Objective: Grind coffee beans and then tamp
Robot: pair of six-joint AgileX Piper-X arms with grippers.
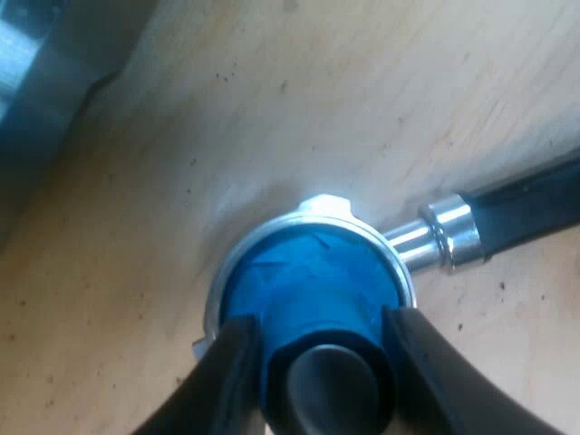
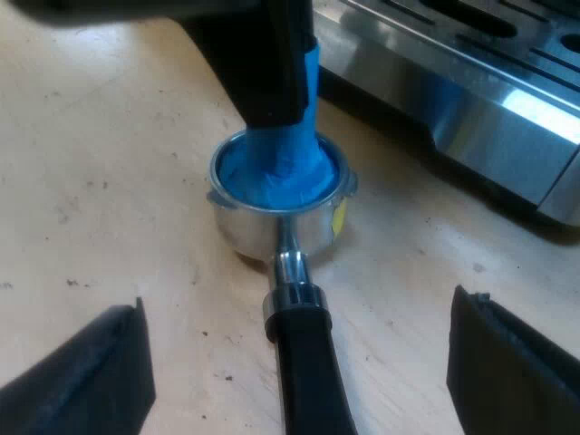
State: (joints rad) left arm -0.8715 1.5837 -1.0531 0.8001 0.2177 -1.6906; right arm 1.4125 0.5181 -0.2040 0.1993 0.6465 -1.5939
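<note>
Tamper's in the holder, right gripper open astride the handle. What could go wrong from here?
1. The right gripper is open, clear of the handle, so the metal holder stands unheld; tamping pressure might tip or slide it.
2. The left gripper clamps the blue tamper by its neck; an off-centre push could tilt it, packing unevenly.
3. The espresso machine is close; a sliding holder might strike it.

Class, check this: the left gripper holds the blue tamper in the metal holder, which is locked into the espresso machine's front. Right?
No. The left gripper does hold the blue tamper in the metal holder, but the holder stands loose on the wooden table near the espresso machine, not locked into its front. The right wrist view shows this.
</note>
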